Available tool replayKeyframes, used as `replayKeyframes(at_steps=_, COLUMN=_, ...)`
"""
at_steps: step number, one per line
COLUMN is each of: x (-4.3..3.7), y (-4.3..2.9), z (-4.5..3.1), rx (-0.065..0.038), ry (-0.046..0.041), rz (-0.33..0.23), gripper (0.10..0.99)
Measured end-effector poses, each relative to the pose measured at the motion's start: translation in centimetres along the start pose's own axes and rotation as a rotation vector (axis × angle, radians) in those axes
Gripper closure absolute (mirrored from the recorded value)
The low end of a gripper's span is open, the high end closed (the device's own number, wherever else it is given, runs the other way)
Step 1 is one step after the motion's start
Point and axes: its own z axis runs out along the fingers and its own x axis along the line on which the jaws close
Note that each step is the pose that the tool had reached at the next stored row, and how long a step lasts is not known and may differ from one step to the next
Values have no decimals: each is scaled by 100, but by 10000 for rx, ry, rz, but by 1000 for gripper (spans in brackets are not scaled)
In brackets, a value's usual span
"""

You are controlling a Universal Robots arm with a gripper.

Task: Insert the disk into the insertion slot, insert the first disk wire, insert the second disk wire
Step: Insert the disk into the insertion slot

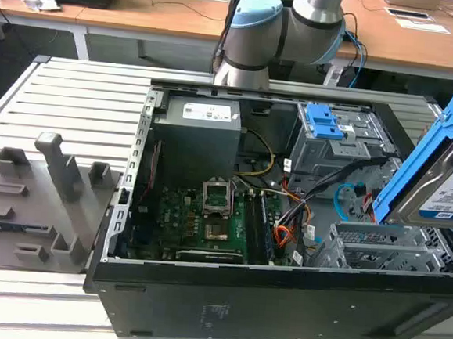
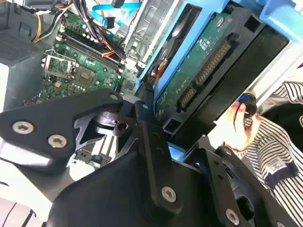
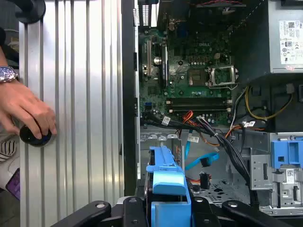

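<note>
Holding 1 disk point(image 1: 447, 185) in 2 fingers point(image 3: 134, 211), tilted above 1 insertion slot point(image 1: 377, 244)

Exterior view high, both wrist views close, all sharing motherboard point(image 1: 191, 214) point(image 2: 80, 66) point(image 3: 189, 61)
</note>
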Motion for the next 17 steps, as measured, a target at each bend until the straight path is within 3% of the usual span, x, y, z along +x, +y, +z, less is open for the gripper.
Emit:
replayKeyframes(at_steps=3, x=0, y=-2, z=59, rx=-1, ry=0, rz=0, gripper=722)
replayKeyframes(at_steps=14, x=-1, y=-7, z=169, rx=0, ry=1, rz=0, gripper=722)
replayKeyframes(at_steps=17, x=-5, y=-10, z=244, rx=-1, ry=1, rz=0, gripper=722)
